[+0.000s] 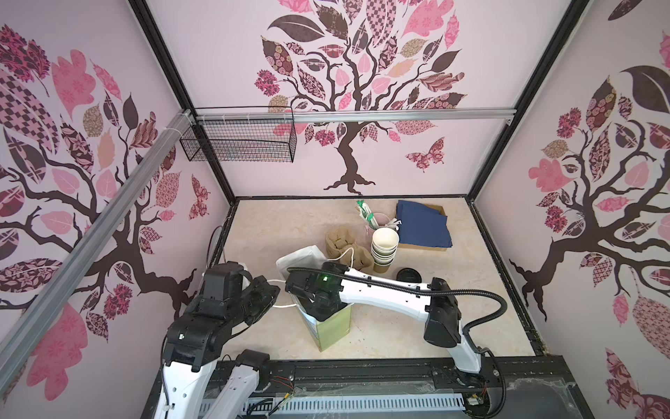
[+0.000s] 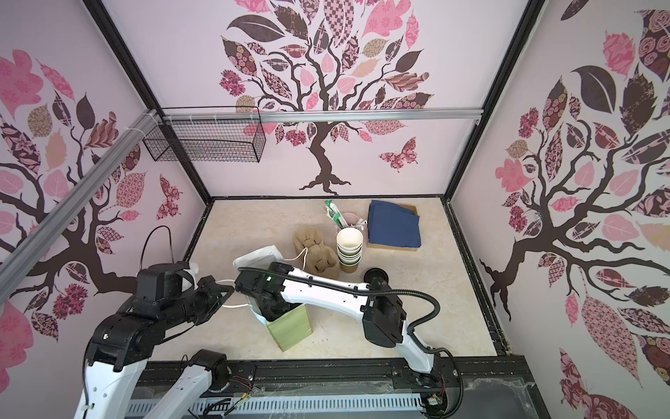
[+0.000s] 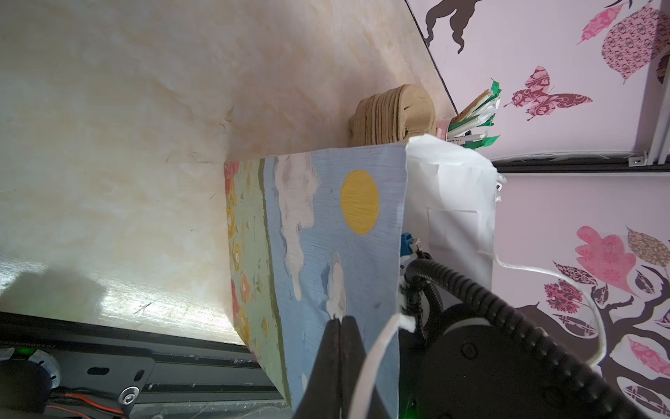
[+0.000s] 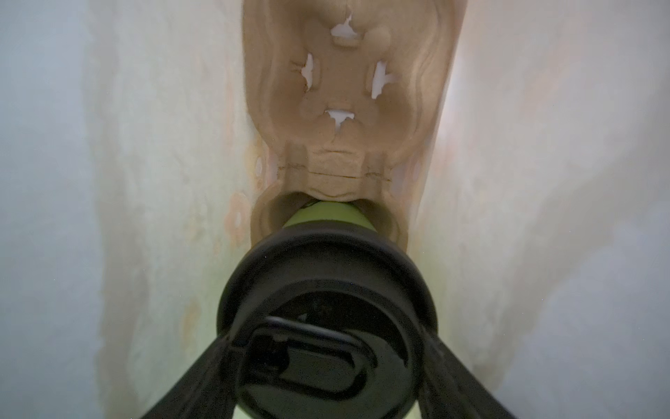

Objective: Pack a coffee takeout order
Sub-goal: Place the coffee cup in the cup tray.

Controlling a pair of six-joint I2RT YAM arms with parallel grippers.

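The paper bag (image 1: 335, 328) (image 2: 292, 328) stands upright near the table's front; its painted side (image 3: 326, 235) shows sky and a sun. My right gripper (image 4: 328, 335) is down inside it, shut on the black lid (image 4: 326, 283) of the olive-green cup (image 4: 326, 216). The cup sits in one well of the tan carrier (image 4: 344, 72); the other well is empty. My left gripper (image 3: 340, 321) (image 1: 275, 290) is shut just outside the bag's mouth. The white handle (image 3: 377, 348) lies across one finger; I cannot tell whether it is pinched. Navy napkins (image 1: 422, 223) lie at the back right.
Behind the bag are a stack of carriers (image 1: 344, 243), stacked lidless cups (image 1: 385, 250), loose black lids (image 1: 409, 274) and a cup of wrapped straws (image 1: 369, 217). A wire basket (image 1: 239, 138) hangs on the back rail. Walls close in three sides.
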